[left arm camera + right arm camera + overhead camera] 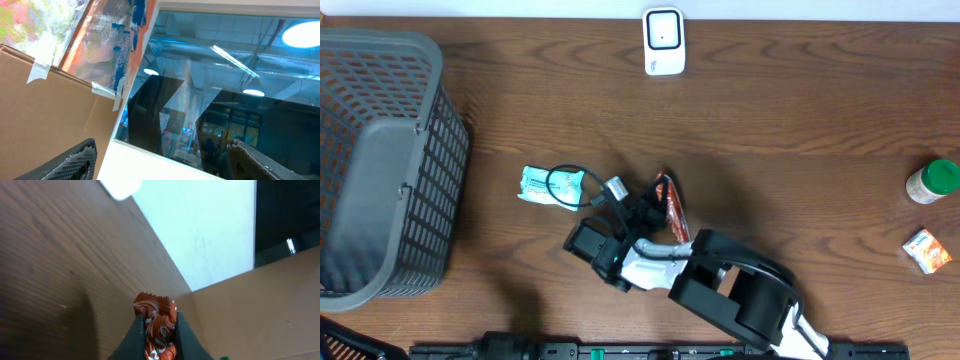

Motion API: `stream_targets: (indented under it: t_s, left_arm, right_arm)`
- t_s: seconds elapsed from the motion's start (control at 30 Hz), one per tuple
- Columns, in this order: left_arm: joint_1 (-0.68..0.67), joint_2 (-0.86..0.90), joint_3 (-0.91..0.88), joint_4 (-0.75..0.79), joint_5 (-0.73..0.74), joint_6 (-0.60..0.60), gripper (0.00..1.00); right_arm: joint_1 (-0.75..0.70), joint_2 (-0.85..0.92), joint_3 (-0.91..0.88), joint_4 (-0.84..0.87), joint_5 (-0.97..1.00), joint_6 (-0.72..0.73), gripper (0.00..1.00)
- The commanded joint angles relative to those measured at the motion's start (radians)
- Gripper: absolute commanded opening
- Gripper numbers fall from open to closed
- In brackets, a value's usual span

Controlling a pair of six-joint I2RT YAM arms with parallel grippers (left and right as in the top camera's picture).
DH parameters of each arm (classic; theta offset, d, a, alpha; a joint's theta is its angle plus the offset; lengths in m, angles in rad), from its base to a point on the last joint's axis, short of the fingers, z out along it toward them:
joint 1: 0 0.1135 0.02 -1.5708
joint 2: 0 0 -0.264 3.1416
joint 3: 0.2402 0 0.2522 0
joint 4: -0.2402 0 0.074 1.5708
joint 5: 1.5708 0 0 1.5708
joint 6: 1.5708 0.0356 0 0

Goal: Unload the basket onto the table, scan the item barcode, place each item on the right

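Your right gripper (157, 330) is gripping red snack packet (155, 311) over table centre, jaws clamped on its upper end, long axis pointing roughly toward barcode scanner (663, 42), well apart at far edge. Right arm is sitting nearer; your left gripper (161, 150) is facing away, jaws wide apart, empty

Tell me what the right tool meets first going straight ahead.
Holding the red packet, the right tool faces only tabletop; the white scanner lies farther on, probably slightly left of its line.
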Motion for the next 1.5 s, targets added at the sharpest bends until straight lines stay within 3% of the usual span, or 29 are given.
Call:
stream_targets:
  t_s: [0.0,0.4,0.57,0.67,0.77,0.83,0.97,1.07,1.23,1.37,1.47]
  left_arm:
    - [0.003,-0.008,0.0,0.005,-0.007,0.017,0.84]
    - [0.003,-0.009,0.0,0.002,-0.007,0.017,0.84]
    - [0.003,-0.009,0.0,0.001,-0.007,0.017,0.84]
    - [0.003,-0.009,0.0,0.002,-0.007,0.017,0.84]
    - [0.003,-0.008,0.0,0.002,-0.007,0.017,0.84]
    - [0.003,-0.008,0.0,0.001,-0.007,0.017,0.84]
    - [0.003,-0.008,0.0,0.001,-0.007,0.017,0.84]
    - [0.003,-0.009,0.0,-0.006,-0.007,0.017,0.84]
    - [0.003,-0.008,0.0,-0.011,-0.007,0.017,0.84]
    - [0.003,-0.009,0.0,-0.017,-0.006,0.017,0.84]
    - [0.003,-0.009,0.0,-0.018,-0.007,0.017,0.84]
  right_arm:
    - [0.025,0.003,0.002,0.019,0.001,-0.021,0.21]
    - [0.176,0.002,0.002,0.093,-0.162,-0.021,0.49]
    - [0.222,0.002,0.002,0.112,-0.164,-0.021,0.71]
    - [0.224,0.002,0.002,0.111,-0.164,-0.021,0.89]
    - [0.22,-0.001,0.002,0.111,-0.164,-0.021,0.95]
    - [0.211,-0.008,0.002,0.111,-0.165,-0.021,0.78]
    - [0.155,-0.027,0.002,0.108,-0.164,-0.028,0.26]
    - [0.085,-0.047,0.002,0.109,-0.164,-0.044,0.05]
    - [-0.058,-0.148,0.028,0.111,-0.203,-0.045,0.01]
    - [-0.169,-0.262,0.069,0.098,-0.377,-0.041,0.1]
    - [-0.255,-0.36,0.106,0.019,-0.584,0.04,0.14]
